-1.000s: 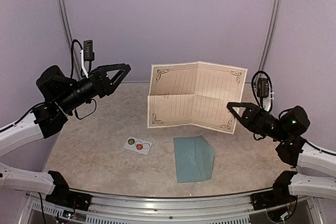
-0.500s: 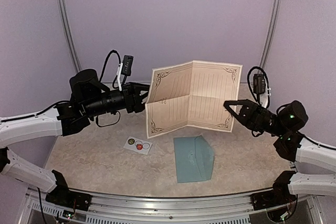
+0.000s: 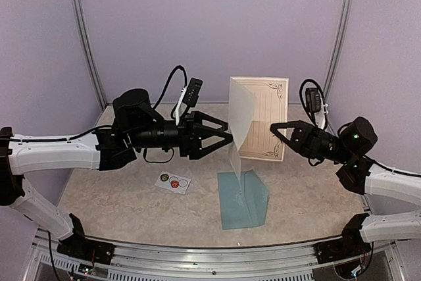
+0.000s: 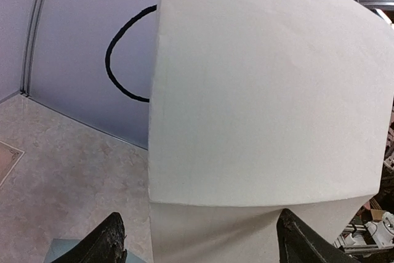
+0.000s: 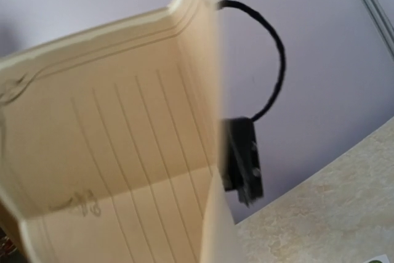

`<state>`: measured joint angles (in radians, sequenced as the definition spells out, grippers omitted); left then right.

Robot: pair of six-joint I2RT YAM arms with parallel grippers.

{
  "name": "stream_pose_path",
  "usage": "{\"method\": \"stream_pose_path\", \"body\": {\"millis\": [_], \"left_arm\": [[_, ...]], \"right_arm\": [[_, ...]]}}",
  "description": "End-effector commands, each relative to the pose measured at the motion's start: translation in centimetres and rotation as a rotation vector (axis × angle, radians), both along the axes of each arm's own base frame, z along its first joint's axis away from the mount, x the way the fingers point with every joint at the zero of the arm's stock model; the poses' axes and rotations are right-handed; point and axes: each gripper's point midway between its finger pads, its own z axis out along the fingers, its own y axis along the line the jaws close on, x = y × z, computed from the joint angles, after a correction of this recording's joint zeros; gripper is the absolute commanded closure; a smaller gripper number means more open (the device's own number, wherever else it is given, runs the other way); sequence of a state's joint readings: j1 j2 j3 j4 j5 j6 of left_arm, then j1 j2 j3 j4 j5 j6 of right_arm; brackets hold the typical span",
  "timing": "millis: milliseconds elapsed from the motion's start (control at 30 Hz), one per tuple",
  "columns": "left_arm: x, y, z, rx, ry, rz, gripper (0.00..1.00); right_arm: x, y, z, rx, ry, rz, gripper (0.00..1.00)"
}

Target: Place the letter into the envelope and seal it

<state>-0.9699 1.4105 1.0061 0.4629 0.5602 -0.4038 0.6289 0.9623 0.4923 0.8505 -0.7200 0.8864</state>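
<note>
The desk (image 3: 118,182) is pale and speckled like stone, and purple walls (image 3: 210,18) stand around it.

Near the front edge, a bit right of the middle, the envelope (image 3: 243,199) lies flat on the desk. It is blue-green. Nothing holds it. To its left, a little apart, lies a small white card (image 3: 174,181) with round stickers on it.

Farther back, the letter (image 3: 260,120) is up in the air, above the far end of the envelope. It is cream paper with fine lines and curly corners. It is bent down the middle like a book that is half shut. Its left half sticks out toward the front, and only its plain white back shows.

The right hand (image 3: 275,129) comes in from the right. Its fingers are pressed together and pinch the right half of the letter a little below its middle. The right wrist view looks into the fold, at the lined side of the paper.

The left hand (image 3: 229,137) comes in from the left and points at the left half of the letter. Its fingers (image 4: 111,244) are spread wide. In the left wrist view the white back of the letter fills the space in front of them. I cannot tell if they touch the paper.
</note>
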Motion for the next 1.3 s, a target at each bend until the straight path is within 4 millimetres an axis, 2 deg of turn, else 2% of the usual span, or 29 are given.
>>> {"method": "stream_pose_path", "body": {"millis": [0, 233, 367, 500, 800, 833, 967, 1033, 1167, 1267], "left_arm": [[-0.9, -1.0, 1.8, -0.060, -0.033, -0.059, 0.20], [-1.8, -1.8, 1.9, -0.099, -0.030, -0.132, 0.24], [-2.6, -2.2, 1.5, -0.101, -0.020, -0.176, 0.45], [-2.8, -2.1, 0.9, -0.098, -0.002, -0.184, 0.70], [-2.5, -1.6, -0.4, -0.071, 0.031, -0.146, 1.00], [-2.2, -1.6, -0.7, -0.055, 0.034, -0.129, 1.00], [-0.8, -0.7, -1.8, 0.005, 0.048, -0.026, 1.00], [-0.1, 0.0, -2.6, 0.038, 0.068, 0.017, 1.00], [0.6, 1.2, -3.4, 0.086, 0.086, 0.065, 1.00], [0.9, 1.7, -4.4, 0.160, 0.079, 0.098, 1.00]], "right_arm": [[-1.2, 0.5, 1.6, 0.019, -0.066, 0.062, 1.00], [-1.3, 1.1, 1.3, 0.010, -0.057, 0.098, 1.00], [-1.0, 1.1, 1.2, 0.016, -0.045, 0.079, 1.00], [-0.4, 0.7, 1.2, 0.034, -0.028, 0.031, 1.00], [0.2, 0.5, 0.7, 0.033, 0.006, 0.000, 1.00], [0.4, 0.4, 0.6, 0.025, 0.008, -0.017, 0.98], [1.9, -1.0, 0.0, -0.014, 0.032, -0.146, 0.68], [2.6, -1.8, -0.2, -0.035, 0.044, -0.207, 0.62], [3.5, -3.1, -0.7, -0.122, 0.036, -0.323, 0.25], [3.8, -3.9, -0.4, -0.202, -0.022, -0.394, 0.14]]}}
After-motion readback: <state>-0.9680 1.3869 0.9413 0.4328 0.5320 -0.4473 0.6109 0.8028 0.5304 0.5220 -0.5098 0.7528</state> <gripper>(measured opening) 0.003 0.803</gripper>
